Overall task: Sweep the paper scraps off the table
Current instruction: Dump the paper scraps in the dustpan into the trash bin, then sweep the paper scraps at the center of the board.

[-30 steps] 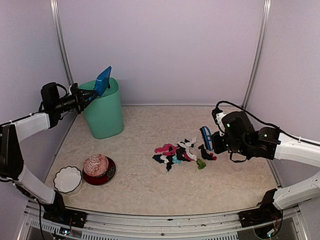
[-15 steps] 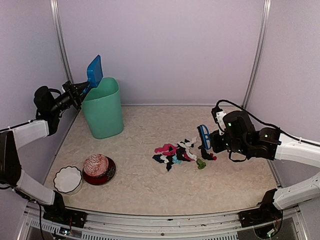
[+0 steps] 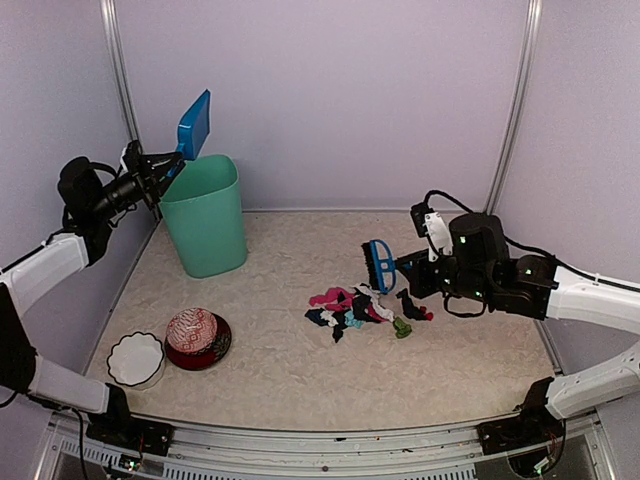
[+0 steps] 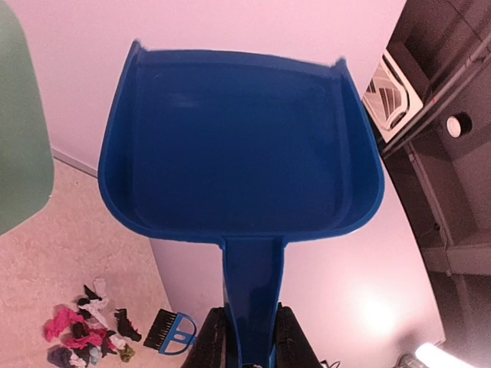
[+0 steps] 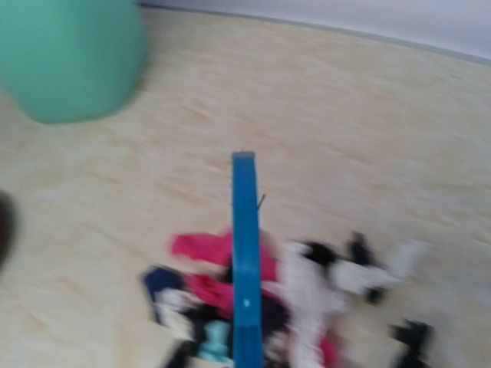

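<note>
The left hand, pinching the handle of the blue dustpan, has raised it clear of the green bin just below. In the wrist view the pan looks empty. The right hand, pressed tight on the blue brush, has swung it leftward. The paper scraps now lie on the surface just below the brush. One load seems to have been dumped, and this pile still needs sweeping.
</note>
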Controlling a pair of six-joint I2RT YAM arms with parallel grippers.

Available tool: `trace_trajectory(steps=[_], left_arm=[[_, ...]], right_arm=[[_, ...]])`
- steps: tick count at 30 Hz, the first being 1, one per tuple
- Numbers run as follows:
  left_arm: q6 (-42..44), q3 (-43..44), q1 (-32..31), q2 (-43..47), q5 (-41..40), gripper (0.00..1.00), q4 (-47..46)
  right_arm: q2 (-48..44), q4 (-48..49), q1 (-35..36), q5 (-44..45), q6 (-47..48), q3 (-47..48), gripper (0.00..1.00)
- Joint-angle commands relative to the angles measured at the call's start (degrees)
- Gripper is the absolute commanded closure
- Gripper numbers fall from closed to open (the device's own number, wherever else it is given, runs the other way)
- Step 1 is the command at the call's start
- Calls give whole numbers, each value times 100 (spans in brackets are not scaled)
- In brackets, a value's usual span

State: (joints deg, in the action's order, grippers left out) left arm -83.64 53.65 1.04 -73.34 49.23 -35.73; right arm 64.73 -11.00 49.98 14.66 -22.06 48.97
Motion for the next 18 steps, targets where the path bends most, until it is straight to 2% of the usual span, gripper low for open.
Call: trace_trajectory(steps=[1,5,10,14,18], left_arm=[[1550,576,-291,351,147,100,1298],[2763,1033,-648,599,-114,100,2531],[4229,1599,-1322,862,-843,100,4233],[5074,1917,-2085,986,-1801,100,5259],[5595,1925,-2806,1166,-2847,100,5788]], right_arm=[[402,982,40,-885,-306,158,100],[952,1622,181,-1335,-781,277,100],[1810,2104,433,-1466,-1263,631,100],[2372,2497,518,-1507,-1758,822,100],[2950,2681,522,-1556,-2228,1103,100]])
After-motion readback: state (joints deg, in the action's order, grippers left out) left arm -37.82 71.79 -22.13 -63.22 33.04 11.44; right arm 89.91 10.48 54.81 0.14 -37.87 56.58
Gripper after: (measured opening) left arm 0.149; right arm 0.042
